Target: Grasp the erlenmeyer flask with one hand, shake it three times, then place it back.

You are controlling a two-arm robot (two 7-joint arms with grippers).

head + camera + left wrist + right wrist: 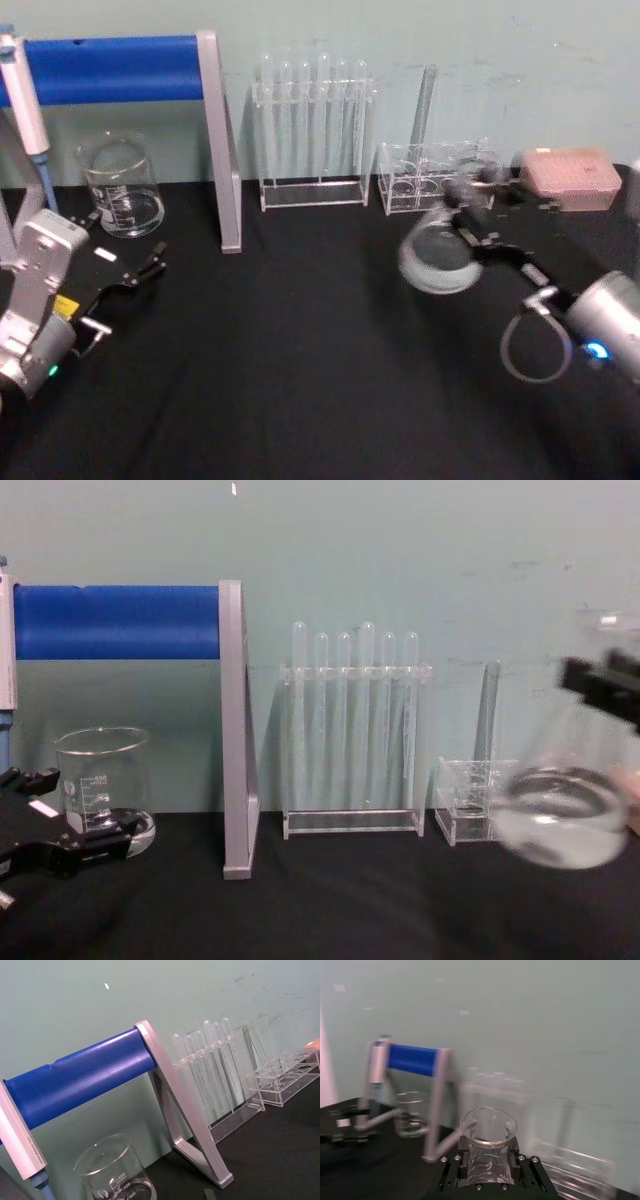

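Head view, 3 o'clock: right gripper (476, 222) clamps flask (437, 260) neck, aloft. Your shake may fling it or hit nearby rack (428, 182). Left gripper (125, 288), 8 o'clock, parked, jaws apart.

The right arm (610, 325) reaches forward, its right gripper (468, 212) held aloft. Its jaws are clamped on the neck of the erlenmeyer flask (437, 258), whose round body hangs just beyond them. The left gripper (148, 262) sits low, jaws parted.

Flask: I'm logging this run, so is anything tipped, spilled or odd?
Only the flask: it hangs tilted off the table in the right gripper, shut on its neck. No spill shows. Left gripper sits idle by the beaker.
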